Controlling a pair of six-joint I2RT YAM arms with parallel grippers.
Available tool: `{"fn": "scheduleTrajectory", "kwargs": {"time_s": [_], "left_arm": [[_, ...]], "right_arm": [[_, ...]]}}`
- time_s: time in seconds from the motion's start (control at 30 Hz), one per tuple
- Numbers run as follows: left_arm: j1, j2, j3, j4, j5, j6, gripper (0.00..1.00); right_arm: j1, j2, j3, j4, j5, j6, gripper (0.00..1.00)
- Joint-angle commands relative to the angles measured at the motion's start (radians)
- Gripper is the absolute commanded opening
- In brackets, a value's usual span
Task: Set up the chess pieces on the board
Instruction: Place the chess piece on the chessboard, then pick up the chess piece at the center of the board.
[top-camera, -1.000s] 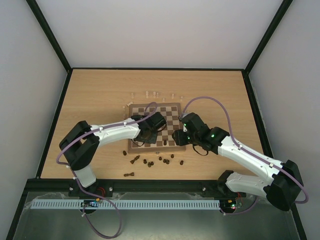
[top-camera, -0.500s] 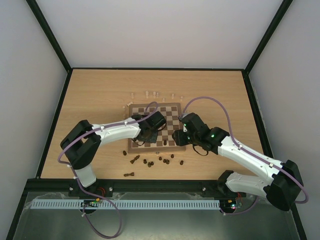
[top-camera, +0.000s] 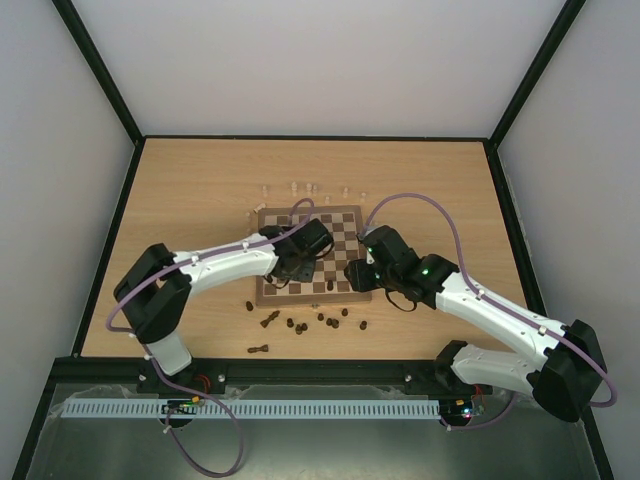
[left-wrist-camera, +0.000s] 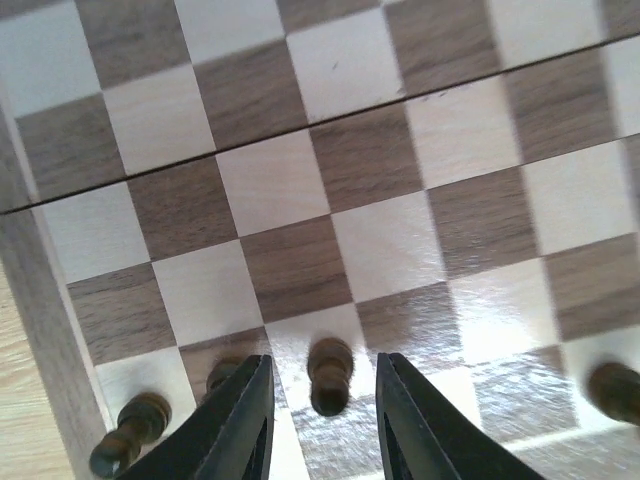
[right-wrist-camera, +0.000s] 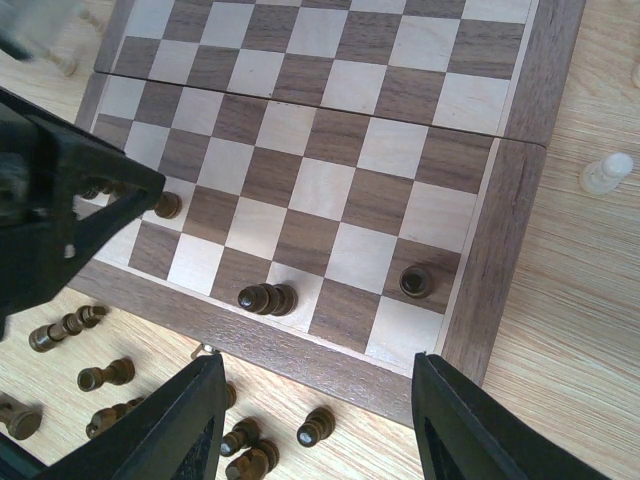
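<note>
Mostly, dark brown chess pieces lie toppled beside the checked board.

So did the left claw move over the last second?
Yes, slightly. In the top view, the left claw has crept away from the near edge of the board, toward its far side.

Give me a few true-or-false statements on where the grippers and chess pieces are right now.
1. The left gripper is open, a dark piece standing between its fingers. True.
2. The right gripper grips a pale piece. False: it is open and empty.
3. Loose dark pieces lie on the table off the board's near edge. True.
4. Pale pieces stand on the board. False: the pale pieces in view are on the table past its far and side edges.
</note>
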Motion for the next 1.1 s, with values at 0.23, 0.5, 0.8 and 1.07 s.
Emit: {"fn": "scheduleTrajectory", "kwargs": {"time_s": [0.23, 0.5, 0.8, 1.07], "left_arm": [[-0.105, -0.163, 0.036, -0.118, -0.042, -0.067, 0.38], [-0.179, -0.206, -0.055, -0.060, 0.036, -0.076, 0.45], [-0.236, -0.182, -0.102, -0.024, 0.069, -0.109, 0.45], [-0.276, -0.139, -0.099, 0.017, 0.093, -0.121, 0.45]], "right_arm": [[0.008, -0.014, -0.010, -0.021, 0.015, 0.004, 0.52], [0.007, -0.017, -0.009, -0.023, 0.031, 0.006, 0.52], [0.007, -0.019, -0.009, -0.024, 0.039, 0.008, 0.52], [0.007, -0.032, -0.008, -0.027, 0.052, 0.012, 0.52]]}}
